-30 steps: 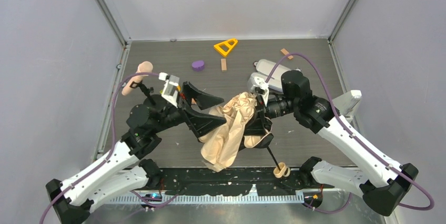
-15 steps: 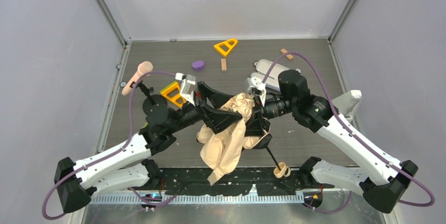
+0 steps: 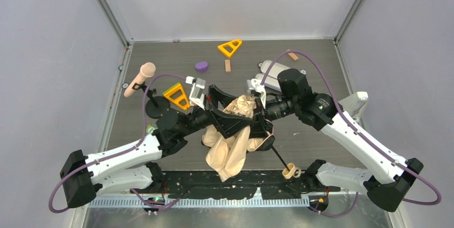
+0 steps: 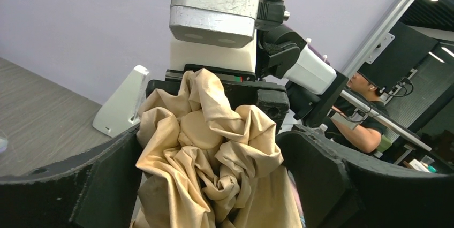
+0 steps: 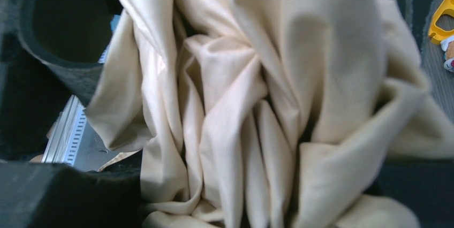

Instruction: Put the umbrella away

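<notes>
Left arm (image 3: 126,156): white and black, stretched low from its base toward the centre.
Left gripper (image 3: 239,111): black fingers spread wide, astride the pale beige fabric folding umbrella (image 3: 230,153).
Right arm (image 3: 358,142): elbow raised, wrist turned inward.
Right gripper (image 3: 263,118): black fingers clamped on the umbrella's bunched fabric.

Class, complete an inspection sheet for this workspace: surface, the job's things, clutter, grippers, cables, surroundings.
Surface: dark wood-grain table, bare between the items.
Job's things: umbrella, beige canopy bunched and hanging between the arms; tan handle low near the front edge.
Clutter: microphone on a stand, two orange triangles, purple piece, two wooden blocks, grey case.
Grippers: left gripper open, jaws either side of the canopy; right gripper shut on the umbrella.
Cables: purple cables, one looping over each arm.
Surroundings: plain grey walls; a person beyond the enclosure.
</notes>
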